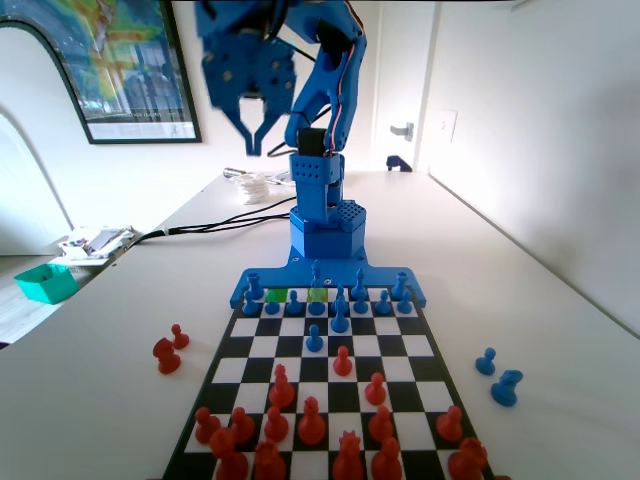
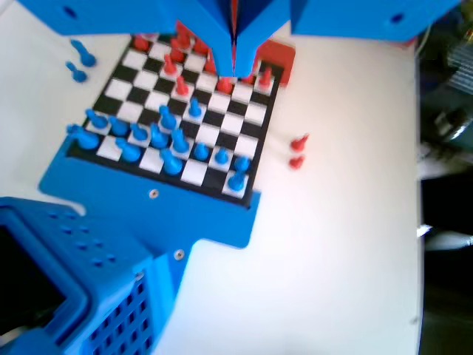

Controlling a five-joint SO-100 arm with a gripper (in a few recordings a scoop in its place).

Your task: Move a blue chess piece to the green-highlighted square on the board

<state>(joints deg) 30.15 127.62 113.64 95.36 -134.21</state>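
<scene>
High above the table, left of the blue arm's base in the fixed view, hangs my gripper (image 1: 258,152). In the wrist view its jaws (image 2: 235,70) meet in a thin line with nothing between them. The board (image 1: 400,345) lies below, far from the gripper. The green-highlighted square (image 1: 276,296) is in the row nearest the arm, left of centre, with a lime square (image 1: 317,295) two squares to its right. Blue chess pieces (image 1: 340,318) crowd the two rows by the arm, and one blue pawn (image 1: 314,340) stands further forward. The same blue pieces (image 2: 159,137) line the board's near edge (image 2: 255,111) in the wrist view.
Red pieces (image 1: 312,422) fill the near rows. Two blue pieces (image 1: 497,375) stand off the board at the right, two red ones (image 1: 167,352) at the left. Cables (image 1: 220,220) run behind the arm. A teal bin (image 1: 45,283) sits beyond the table's left edge.
</scene>
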